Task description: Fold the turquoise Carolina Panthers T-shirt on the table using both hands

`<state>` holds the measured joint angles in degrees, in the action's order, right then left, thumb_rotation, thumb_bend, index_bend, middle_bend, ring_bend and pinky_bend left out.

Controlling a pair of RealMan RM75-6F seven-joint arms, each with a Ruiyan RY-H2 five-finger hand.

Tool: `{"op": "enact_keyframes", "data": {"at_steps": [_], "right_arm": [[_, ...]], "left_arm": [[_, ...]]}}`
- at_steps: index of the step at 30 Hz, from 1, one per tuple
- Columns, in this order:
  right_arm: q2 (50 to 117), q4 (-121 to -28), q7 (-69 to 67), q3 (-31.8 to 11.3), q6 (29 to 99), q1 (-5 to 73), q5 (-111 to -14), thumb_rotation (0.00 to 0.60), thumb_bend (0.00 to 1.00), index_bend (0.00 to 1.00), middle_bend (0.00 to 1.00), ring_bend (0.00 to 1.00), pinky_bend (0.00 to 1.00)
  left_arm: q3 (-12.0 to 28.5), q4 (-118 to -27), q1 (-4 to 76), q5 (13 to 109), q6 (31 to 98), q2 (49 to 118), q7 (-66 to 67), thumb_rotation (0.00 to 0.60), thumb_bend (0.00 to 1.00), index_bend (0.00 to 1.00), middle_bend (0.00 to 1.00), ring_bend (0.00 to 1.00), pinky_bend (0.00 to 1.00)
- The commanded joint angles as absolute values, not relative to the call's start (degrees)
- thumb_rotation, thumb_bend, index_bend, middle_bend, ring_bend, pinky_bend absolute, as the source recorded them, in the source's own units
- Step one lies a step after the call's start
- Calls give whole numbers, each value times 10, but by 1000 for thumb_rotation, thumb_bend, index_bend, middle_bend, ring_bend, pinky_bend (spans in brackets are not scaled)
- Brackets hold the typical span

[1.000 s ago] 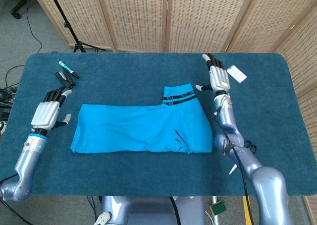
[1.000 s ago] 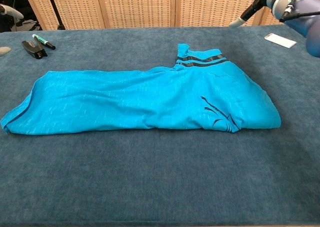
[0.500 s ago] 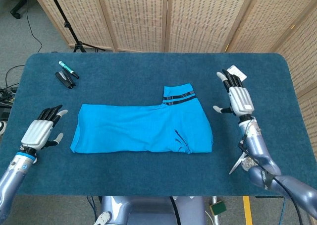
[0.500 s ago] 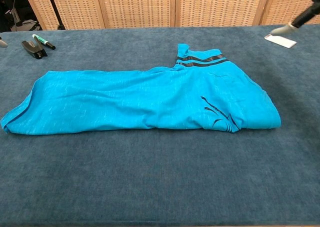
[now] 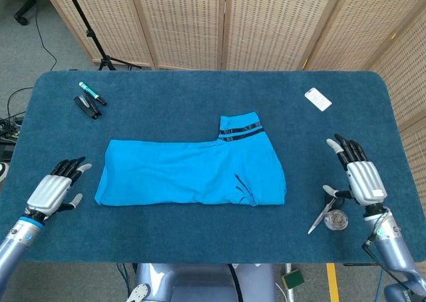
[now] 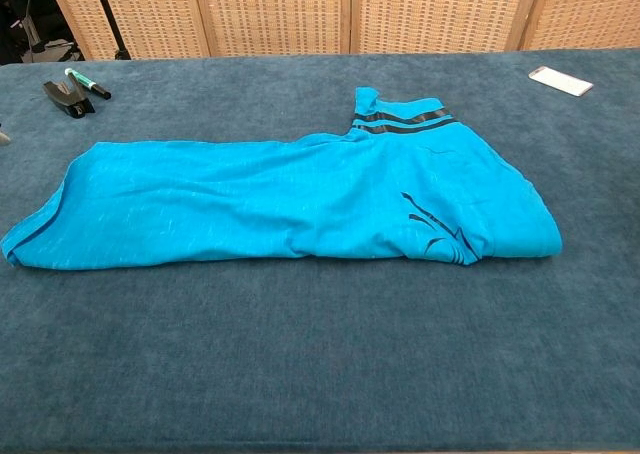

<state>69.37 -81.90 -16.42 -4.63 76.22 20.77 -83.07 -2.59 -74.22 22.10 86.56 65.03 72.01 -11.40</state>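
The folded turquoise T-shirt (image 5: 193, 172) lies mid-frame on the blue table (image 5: 200, 102). The left hand (image 5: 52, 190) at lower left and the right hand (image 5: 359, 175) at lower right hold nothing, fingers apart.

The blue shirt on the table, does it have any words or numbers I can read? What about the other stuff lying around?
T-shirt: no words show, only black stripes on the sleeve and a black squiggle mark.
Marker: any print is too small to read.
Black stapler-like thing: nothing readable.
White card: too small to read.
So there is no readable text at all.
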Motion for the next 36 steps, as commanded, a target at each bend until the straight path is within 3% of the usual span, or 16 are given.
{"op": "enact_keyframes", "data": {"at_steps": [1,8,24,36], "right_arm": [[687,-820,-183,-36,784,186,-841,600,0,0,0,0,0],[692,-806,-218,-36,819,156,-847,600,0,0,0,0,0],[698,-793,-241,-51,818,147,-850,600,0,0,0,0,0],[696,-795,-245,-53,814,145,-855,600,0,0,0,0,0]], "left_arm": [[-21,-688,223,869,654,751,-118,600,425,0,0,0,0],[-31,-606,230,899,660,797,-170,600,428,0,0,0,0],[-85,-427,215,994,755,890,-276,600,428,0,0,0,0],[-105,-353,203,1014,789,926,-316,600,434,34,0,0,0]]}}
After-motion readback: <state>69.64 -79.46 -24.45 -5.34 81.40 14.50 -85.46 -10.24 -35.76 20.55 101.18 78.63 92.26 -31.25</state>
